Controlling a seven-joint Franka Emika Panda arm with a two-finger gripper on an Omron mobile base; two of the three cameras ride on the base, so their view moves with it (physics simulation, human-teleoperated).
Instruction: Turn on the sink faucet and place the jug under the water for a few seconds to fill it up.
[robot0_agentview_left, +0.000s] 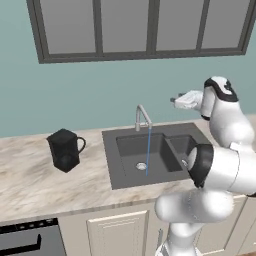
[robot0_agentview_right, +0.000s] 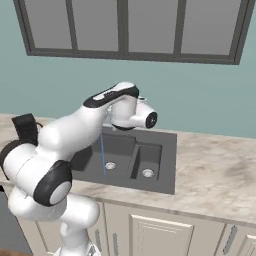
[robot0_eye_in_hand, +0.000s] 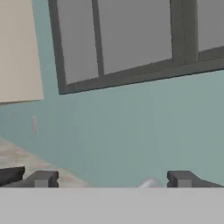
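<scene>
Thin light blue water stream (robot0_agentview_left: 148, 150) is running, so I am holding the claw (robot0_eye_in_hand: 111, 178) released; next, grasping the matte black faceted jug (robot0_agentview_left: 65, 149) near the worktop's left end.

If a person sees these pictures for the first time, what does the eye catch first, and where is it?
Probably the water, a thin blue stream falling from the sink faucet into the dark sink at the middle of the counter. Next, the black jug standing alone on the counter left of the sink. The open gripper is raised above the sink's right side and holds nothing.
</scene>
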